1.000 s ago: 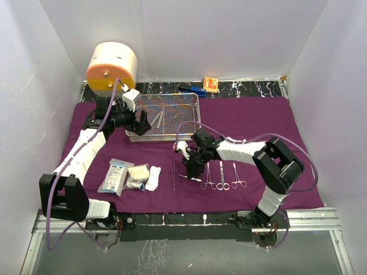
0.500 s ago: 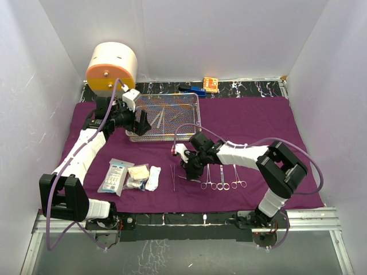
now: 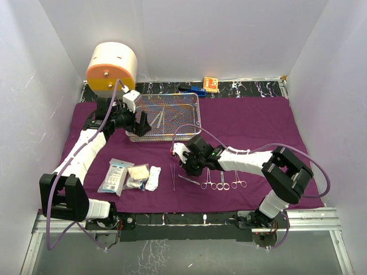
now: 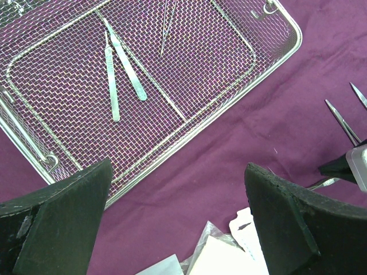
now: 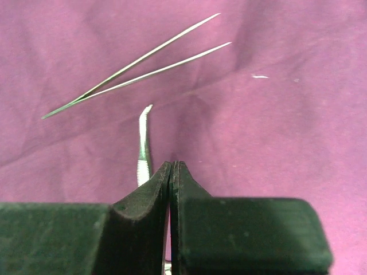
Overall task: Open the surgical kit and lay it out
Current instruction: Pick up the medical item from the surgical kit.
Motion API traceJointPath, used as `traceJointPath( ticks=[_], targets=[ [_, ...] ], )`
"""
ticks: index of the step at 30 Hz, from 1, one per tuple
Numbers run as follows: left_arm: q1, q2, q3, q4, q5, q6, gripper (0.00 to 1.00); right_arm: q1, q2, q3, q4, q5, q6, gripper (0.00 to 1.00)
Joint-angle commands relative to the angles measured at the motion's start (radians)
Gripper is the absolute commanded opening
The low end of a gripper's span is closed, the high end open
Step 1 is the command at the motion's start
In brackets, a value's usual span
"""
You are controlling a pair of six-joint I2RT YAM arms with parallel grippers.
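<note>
Right wrist: jaws pressed together, scalpel (image 5: 142, 143) and tweezers (image 5: 103, 86) ahead; left jaws spread.

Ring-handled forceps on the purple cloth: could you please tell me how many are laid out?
3, side by side on the purple cloth near its front edge: left forceps, middle forceps, right forceps. The right arm covers their tips; another may hide beneath.

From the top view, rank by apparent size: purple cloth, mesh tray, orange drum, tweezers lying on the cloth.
purple cloth
mesh tray and orange drum: too alike to rank, and the drum stands taller
tweezers
</note>
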Motion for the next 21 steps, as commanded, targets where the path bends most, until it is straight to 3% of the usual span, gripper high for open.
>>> traceJointPath(
  ticks=[1, 9, 17, 21],
  targets=[
    [0.008, -0.022, -0.005, 0.015, 0.025, 0.006, 0.98, -0.001, -0.044, 0.014, 0.074, 0.115, 0.037, 0.00],
    [0.008, -0.026, -0.013, 0.018, 0.022, 0.011, 0.98, -0.001, -0.067, 0.011, 0.064, 0.039, 0.026, 0.00],
    [0.008, -0.026, -0.020, 0.019, 0.019, 0.014, 0.98, -0.001, -0.100, 0.015, 0.016, -0.110, -0.025, 0.25],
    [0.008, -0.026, -0.022, 0.019, 0.017, 0.015, 0.99, -0.001, -0.070, 0.014, -0.001, -0.126, -0.023, 0.31]
  ],
)
